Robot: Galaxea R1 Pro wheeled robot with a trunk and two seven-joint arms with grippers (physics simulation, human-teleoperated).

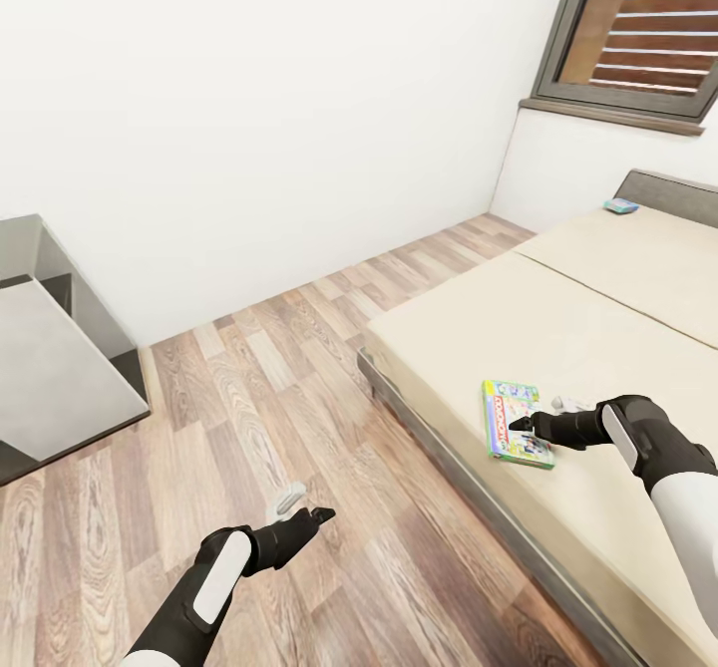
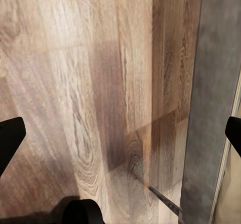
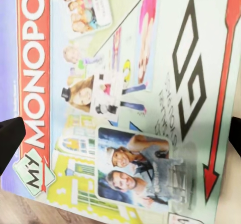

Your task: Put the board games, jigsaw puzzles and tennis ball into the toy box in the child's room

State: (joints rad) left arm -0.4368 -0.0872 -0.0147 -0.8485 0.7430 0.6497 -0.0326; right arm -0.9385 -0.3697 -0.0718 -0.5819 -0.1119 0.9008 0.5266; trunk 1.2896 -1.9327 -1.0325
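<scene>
A white-green Monopoly board game [image 1: 505, 410] lies flat on the beige bed [image 1: 558, 328] near its long front edge. My right gripper [image 1: 534, 420] hovers just above its near end, open, with nothing between the fingers. In the right wrist view the game's printed cover [image 3: 125, 83] spreads beneath the open right gripper [image 3: 120, 138]. A second, blue board game [image 1: 620, 205] rests far off by the grey headboard [image 1: 678, 193]. My left gripper [image 1: 304, 507] hangs open over the wood floor [image 1: 279, 398]; in its wrist view the left gripper [image 2: 120, 138] is over planks beside the bed's grey frame [image 2: 211, 108].
A low grey-topped piece of furniture [image 1: 50, 378] stands at the left against the white wall. A dark-framed window [image 1: 638, 39] sits above the bed's head end. Wood floor runs between the furniture and the bed's side rail [image 1: 449, 468].
</scene>
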